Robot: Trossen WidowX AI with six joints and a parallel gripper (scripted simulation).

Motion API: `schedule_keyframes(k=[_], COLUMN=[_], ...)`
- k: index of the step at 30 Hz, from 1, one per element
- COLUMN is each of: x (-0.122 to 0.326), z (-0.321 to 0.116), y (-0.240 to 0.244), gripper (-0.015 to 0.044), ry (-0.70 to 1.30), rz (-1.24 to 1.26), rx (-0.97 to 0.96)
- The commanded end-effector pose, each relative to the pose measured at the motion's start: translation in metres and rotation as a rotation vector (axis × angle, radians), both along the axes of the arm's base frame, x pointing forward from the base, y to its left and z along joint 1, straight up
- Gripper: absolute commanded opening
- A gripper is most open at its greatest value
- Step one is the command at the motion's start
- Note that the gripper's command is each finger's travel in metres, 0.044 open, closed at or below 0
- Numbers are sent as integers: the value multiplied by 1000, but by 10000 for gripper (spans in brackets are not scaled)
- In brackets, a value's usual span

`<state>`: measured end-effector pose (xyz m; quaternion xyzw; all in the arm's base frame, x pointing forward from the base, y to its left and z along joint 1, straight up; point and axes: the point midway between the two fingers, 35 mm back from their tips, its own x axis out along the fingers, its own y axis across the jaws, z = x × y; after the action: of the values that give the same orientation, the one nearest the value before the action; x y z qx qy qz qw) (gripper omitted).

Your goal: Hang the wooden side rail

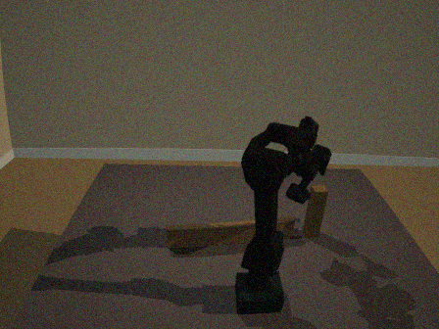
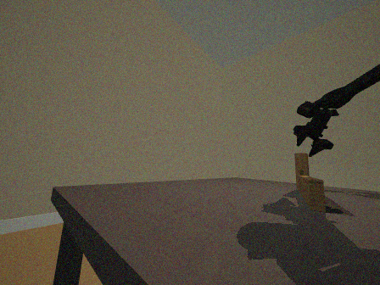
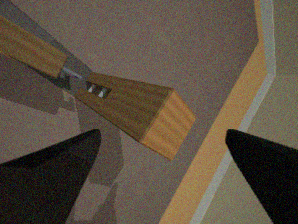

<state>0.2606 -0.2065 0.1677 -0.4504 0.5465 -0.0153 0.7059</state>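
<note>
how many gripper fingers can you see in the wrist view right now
2 fingers: one at the lower left, one at the lower right, spread well apart. None appears hidden.

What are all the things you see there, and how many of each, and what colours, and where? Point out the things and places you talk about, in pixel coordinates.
wooden side rail (image 1: 211, 235) (image 2: 313, 192) (image 3: 30, 47): one, brown, lying on the table
upright wooden headboard post (image 1: 315, 212) (image 2: 301, 163) (image 3: 132, 102): one, brown, standing by the rail's hooked end
steel hooks (image 3: 72, 73): silvery, on the rail's end; too blurred to count
table (image 1: 147, 186) (image 2: 170, 220) (image 3: 150, 35): one, purplish-grey top, under everything
robot arm (image 1: 266, 211) (image 2: 352, 93): one, black, above the table
gripper (image 1: 311, 187) (image 2: 304, 150) (image 3: 162, 135): one, black, open over the post
</note>
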Motion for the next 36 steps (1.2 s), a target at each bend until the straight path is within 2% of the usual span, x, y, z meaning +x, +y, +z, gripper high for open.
schedule_keyframes(k=[1, 16, 36], x=[-23, -49, -50], z=[-24, -52, -52], y=[26, 49, 50], gripper=[440, 440, 440], ry=[348, 680, 685], rz=[706, 1482, 1498], rx=[-240, -596, -604])
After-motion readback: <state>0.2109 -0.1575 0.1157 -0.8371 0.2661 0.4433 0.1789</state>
